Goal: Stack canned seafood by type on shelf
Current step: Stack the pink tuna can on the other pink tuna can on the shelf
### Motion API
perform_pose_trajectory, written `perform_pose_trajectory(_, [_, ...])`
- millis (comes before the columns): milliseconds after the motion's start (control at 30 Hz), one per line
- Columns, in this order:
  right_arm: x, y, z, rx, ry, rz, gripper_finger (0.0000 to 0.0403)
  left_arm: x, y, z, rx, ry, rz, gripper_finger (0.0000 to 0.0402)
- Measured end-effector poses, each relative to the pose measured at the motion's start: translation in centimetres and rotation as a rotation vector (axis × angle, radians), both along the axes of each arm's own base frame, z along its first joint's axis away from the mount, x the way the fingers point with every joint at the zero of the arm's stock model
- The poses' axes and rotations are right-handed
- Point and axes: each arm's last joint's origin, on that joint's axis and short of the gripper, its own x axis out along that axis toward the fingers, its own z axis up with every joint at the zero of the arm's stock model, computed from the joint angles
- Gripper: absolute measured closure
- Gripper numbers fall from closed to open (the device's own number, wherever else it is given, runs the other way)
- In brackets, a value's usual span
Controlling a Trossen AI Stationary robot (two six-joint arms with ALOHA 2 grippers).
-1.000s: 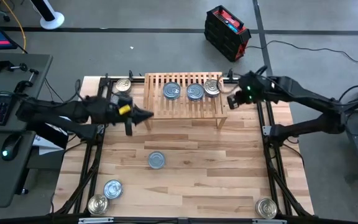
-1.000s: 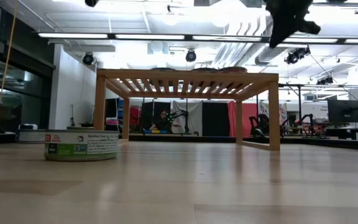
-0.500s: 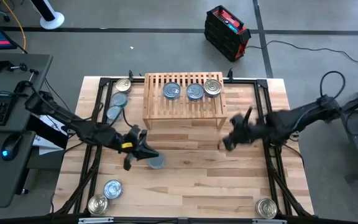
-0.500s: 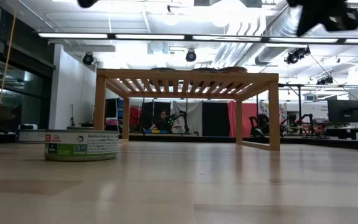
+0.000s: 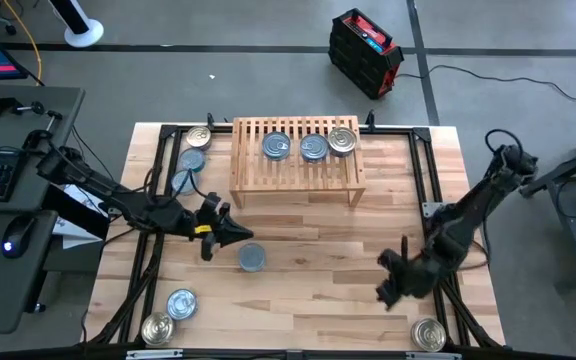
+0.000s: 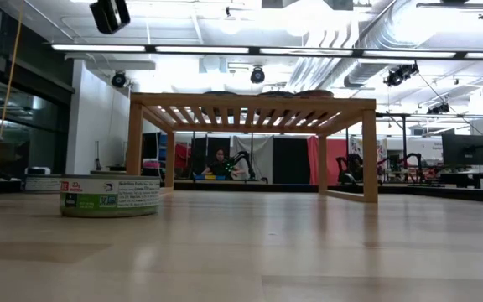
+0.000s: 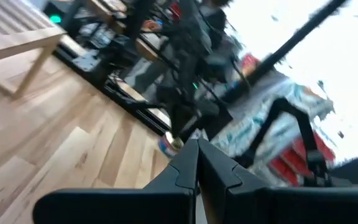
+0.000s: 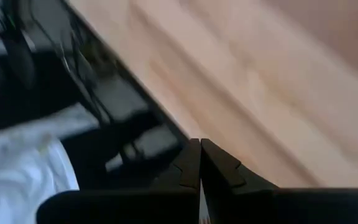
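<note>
The shelf point(image 5: 296, 160) stands at the table's far middle and carries three tins point(image 5: 313, 148) in a row on its slats. In the low view the shelf point(image 6: 250, 105) rises behind one tin point(image 6: 110, 195). That bluish-lidded tin point(image 5: 253, 258) rests on its base at mid-table. My left gripper point(image 5: 232, 236) hovers just left of it, shut and empty; its fingers point(image 7: 197, 149) meet. My right gripper point(image 5: 388, 286) is over the near right of the table, shut point(image 8: 200, 149) and empty. A silver-gold tin point(image 5: 428, 333) lies near the right corner.
Three tins point(image 5: 190, 160) lie in a line left of the shelf. Two more point(image 5: 171, 315) sit at the near left corner. Black frame rails point(image 5: 434, 250) run along both table sides. A keyboard and mouse lie on a desk beyond the left edge.
My left gripper has moved from beside the shelf's left end toward the near edge, stopping next to the mid-table tin. My right gripper has swung from the shelf's right end toward the near right corner. No tin has moved.
</note>
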Motion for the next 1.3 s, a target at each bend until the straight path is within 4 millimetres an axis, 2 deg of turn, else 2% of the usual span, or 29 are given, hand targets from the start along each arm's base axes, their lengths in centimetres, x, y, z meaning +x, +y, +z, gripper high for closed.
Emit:
perform_pose_trajectory(200, [-2.4,2.8,-1.5,0.028,0.094,0.140,0.0403,1.0,-0.6,-0.7,-0.102,-0.005,0.065,0.0402])
perform_pose_trajectory(433, [-3.8,4.9,-2.6,0.074,0.182,0.286,0.0403,2.3,-2.1,-1.2,-0.172,0.002,0.112,0.0402])
perform_pose_trajectory(567, [-4.4,5.6,-3.5,0.122,0.348,0.356,0.0403,3.8,-3.2,-0.7,-0.149,0.008,0.115,0.0402])
perform_pose_trajectory(667, [-4.5,5.8,-4.2,0.114,0.415,0.331,0.0403,5.0,-3.9,-0.3,-0.098,0.018,0.114,0.0402])
perform_pose_trajectory(800, [-4.3,6.2,-5.5,0.076,0.466,0.284,0.0403,5.8,-4.3,0.4,-0.059,0.008,0.113,0.0401])
perform_pose_trajectory(900, [-3.8,6.2,-6.7,0.050,0.531,0.246,0.0403,5.8,-4.3,0.5,-0.062,0.003,0.111,0.0402])
perform_pose_trajectory(1067, [-3.0,6.1,-7.5,0.057,0.587,0.231,0.0403,5.6,-4.7,0.4,-0.051,0.005,0.086,0.0402])
perform_pose_trajectory(1200, [-1.5,5.1,-7.6,0.024,0.512,0.181,0.0403,5.6,-4.7,0.4,-0.012,0.003,0.083,0.0402])
perform_pose_trajectory(1300, [0.1,3.3,-8.6,-0.095,0.439,0.078,0.0403,5.6,-4.7,0.5,0.015,-0.004,0.083,0.0401])
